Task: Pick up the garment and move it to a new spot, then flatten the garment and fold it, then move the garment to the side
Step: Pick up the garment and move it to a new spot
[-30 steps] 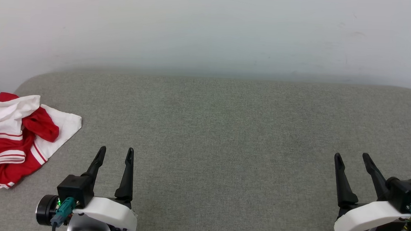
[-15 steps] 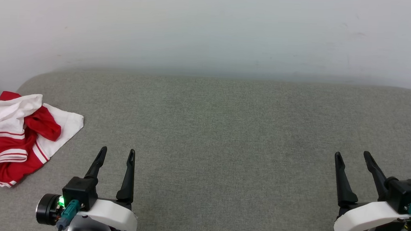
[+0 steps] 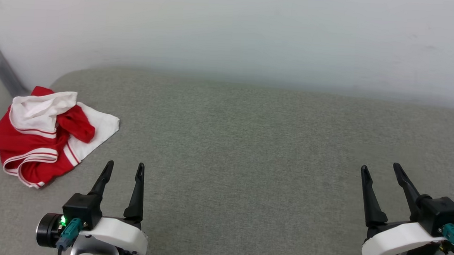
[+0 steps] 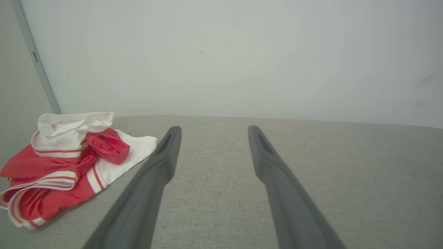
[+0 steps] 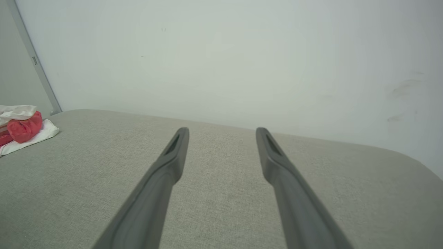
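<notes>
**Crumpled shirt lies ahead and left of the left hand**

The sports shirt (image 3: 47, 141) sits bunched in a red-and-white heap at the far-left corner of the grey desk (image 3: 249, 144). It has no clear long axis, and one white flap points right. The left hand (image 3: 126, 163), fingers spread and empty, waits nearer the robot and just right of the heap, so it is plainly the closer arm. The right hand (image 3: 379, 166), also spread and empty, is well apart across the desk. Against the earlier frame, the head view has swung left, bringing the whole heap in. The shirt itself looks unmoved.

garment (image 3: 50, 132) far left on surface (image 3: 249, 152)
</notes>
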